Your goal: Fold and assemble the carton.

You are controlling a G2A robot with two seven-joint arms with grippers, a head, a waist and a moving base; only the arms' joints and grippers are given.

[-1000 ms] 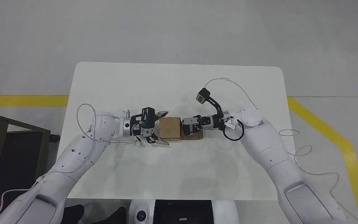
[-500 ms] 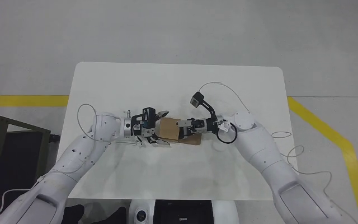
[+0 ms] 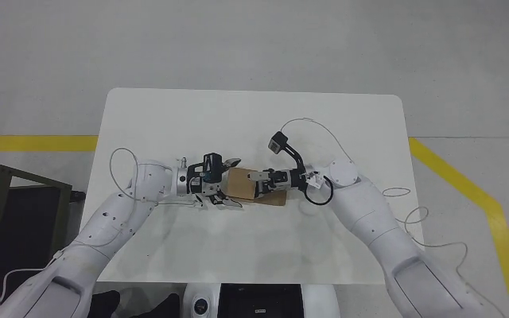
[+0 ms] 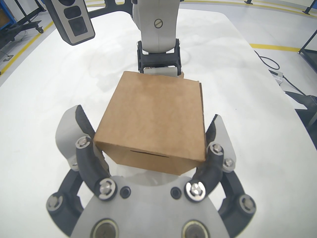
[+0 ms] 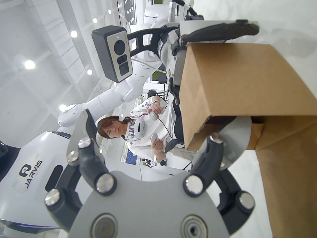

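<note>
Carton point(image 4: 153, 115): brown cardboard, already squared up into a box. It sits near the middle of the counter point(image 3: 318, 119) between my two tools, turned a little askew. I cannot tell whether its underside touches the counter.
Closed end: it faces my left tool, has a thin slot point(image 4: 148, 153) across it, and looks finished.
Open end: it faces my right tool, with a loose flap point(image 5: 284, 169) standing out beside it, not yet tucked.
Handling: I judge it light and hollow. It should be stiff at the creases and corners and soft in the middle of each panel. Bare card should give my pads fair grip, but a hard squeeze would dent a wall.
Where to hold: across the width close to the closed end, where the folded walls brace each other. The flap should be pushed near its crease, not at its free edge.
Left tool point(image 4: 148, 116): the fingers are spread as wide as the carton, with one pad on each side of the closed end, not clamping it.
Right tool point(image 5: 149, 127): the fingers are far apart and grip nothing. One finger is at the open end against the wall's edge and the other is in free air.
Risk: pushing the flap could slide or twist the carton between my left tool's open fingers, which do not hold it.
</note>
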